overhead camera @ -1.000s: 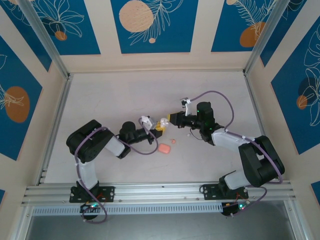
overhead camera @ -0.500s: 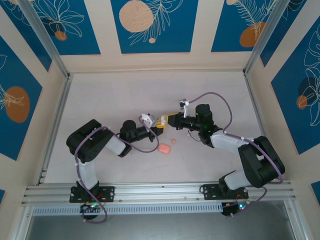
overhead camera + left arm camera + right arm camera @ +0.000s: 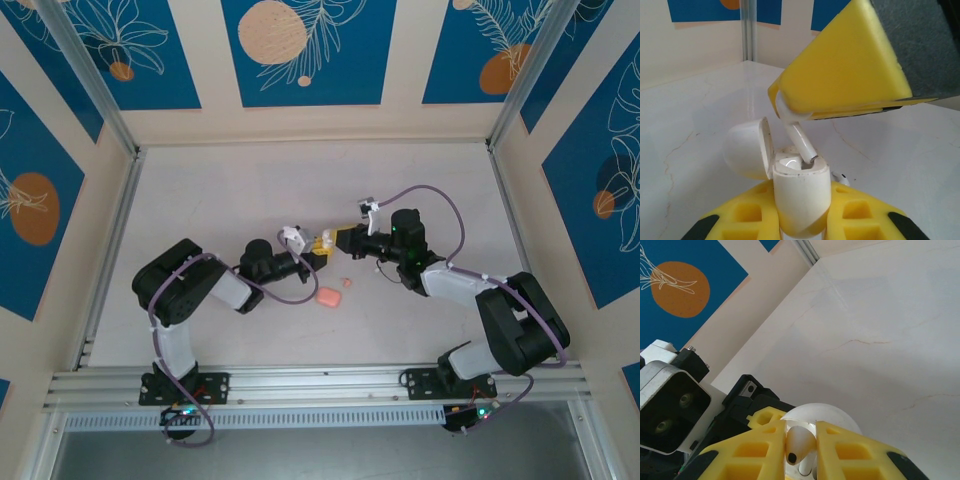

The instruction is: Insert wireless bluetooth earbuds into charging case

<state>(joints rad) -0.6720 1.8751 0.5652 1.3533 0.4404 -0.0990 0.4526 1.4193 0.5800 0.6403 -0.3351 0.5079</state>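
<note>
Within the last second the right pincer (image 3: 342, 240) has edged slightly closer to the left pincer (image 3: 316, 252). The right is clenched on a white earbud (image 3: 799, 139). Its stem tip, just below that pincer, is entering the open charging case (image 3: 801, 192), which stands upright, grasped between the left pincer's fingers. Insertion judged begun, not yet seated.

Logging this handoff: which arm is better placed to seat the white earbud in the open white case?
Right. The right gripper pinches the white earbud, stem tip at the white case opening; the left gripper holds that case upright, lid open.
</note>
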